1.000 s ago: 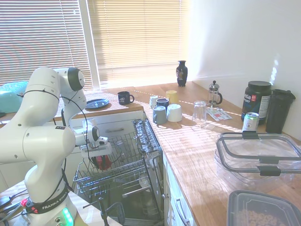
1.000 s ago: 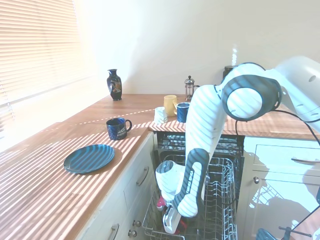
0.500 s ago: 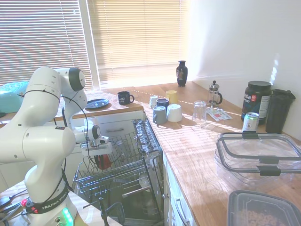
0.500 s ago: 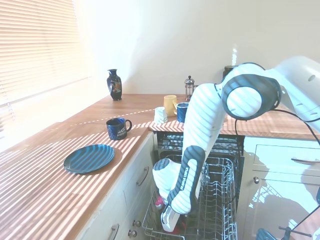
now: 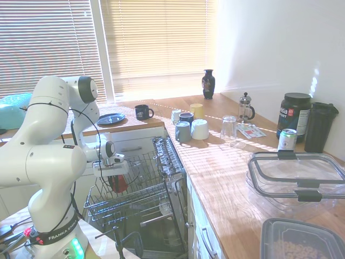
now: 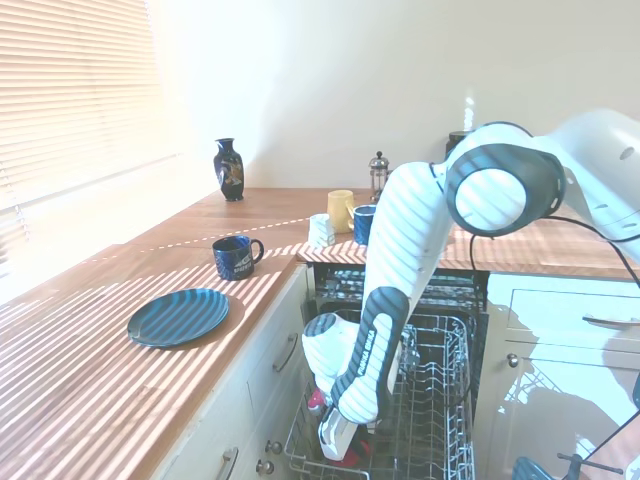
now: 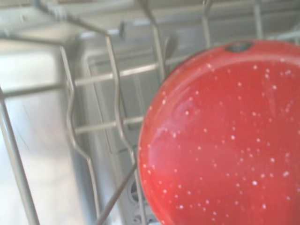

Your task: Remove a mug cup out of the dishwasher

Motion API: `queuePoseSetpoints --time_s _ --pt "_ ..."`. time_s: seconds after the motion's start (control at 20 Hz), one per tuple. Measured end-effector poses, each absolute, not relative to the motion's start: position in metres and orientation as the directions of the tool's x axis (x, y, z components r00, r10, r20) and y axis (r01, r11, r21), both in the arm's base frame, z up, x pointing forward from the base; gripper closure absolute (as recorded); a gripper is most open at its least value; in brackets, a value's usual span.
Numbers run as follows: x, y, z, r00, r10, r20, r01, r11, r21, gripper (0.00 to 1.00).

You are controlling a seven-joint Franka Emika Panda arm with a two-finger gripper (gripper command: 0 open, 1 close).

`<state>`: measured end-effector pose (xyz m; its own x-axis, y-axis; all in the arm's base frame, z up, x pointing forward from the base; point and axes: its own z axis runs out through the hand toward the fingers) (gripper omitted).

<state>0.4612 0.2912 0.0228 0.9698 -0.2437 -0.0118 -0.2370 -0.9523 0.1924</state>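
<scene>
Since a second ago, I see the claw (image 5: 115, 177) has come up a little over the rack (image 5: 141, 190) of the dishwasher (image 5: 161, 216), and the mug (image 5: 118, 183) has risen with it. From the first exterior view, the mug sits directly under the claw, touching it, red body showing just below the white hand and above the wires at the rack's near-left part. From the second exterior view, only a red sliver of the mug (image 6: 318, 402) shows beside the claw (image 6: 335, 445), low in the rack (image 6: 430, 400). I cannot make out the fingers themselves in either outside view, but they are clamped on the mug. In the wrist view, the mug (image 7: 225, 136) fills most of the right half of the picture, glossy red with white specks, with grey tines (image 7: 117, 108) beside and behind it. On the counter (image 5: 226, 162), well apart from the claw, stand a navy mug (image 5: 143, 111), a plate (image 5: 111, 118) and a cluster of cups (image 5: 190, 127).
</scene>
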Motion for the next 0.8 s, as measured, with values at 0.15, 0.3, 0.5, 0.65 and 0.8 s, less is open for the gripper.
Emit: queuePoseSetpoints --time_s 0.15,0.3,0.5,0.65,0.8 --pt "0.461 0.286 0.05 0.967 -0.254 -0.003 -0.249 -0.952 0.178 1.0" --pt "0.458 0.273 0.087 0.963 -0.27 0.011 -0.268 -0.949 0.164 1.0" --pt "0.458 0.237 0.14 0.948 -0.316 0.04 -0.318 -0.939 0.13 1.0" --pt "0.458 0.198 0.185 0.93 -0.361 0.068 -0.366 -0.927 0.087 1.0" --pt "0.466 0.152 0.238 0.902 -0.419 0.106 -0.424 -0.905 0.027 1.0"
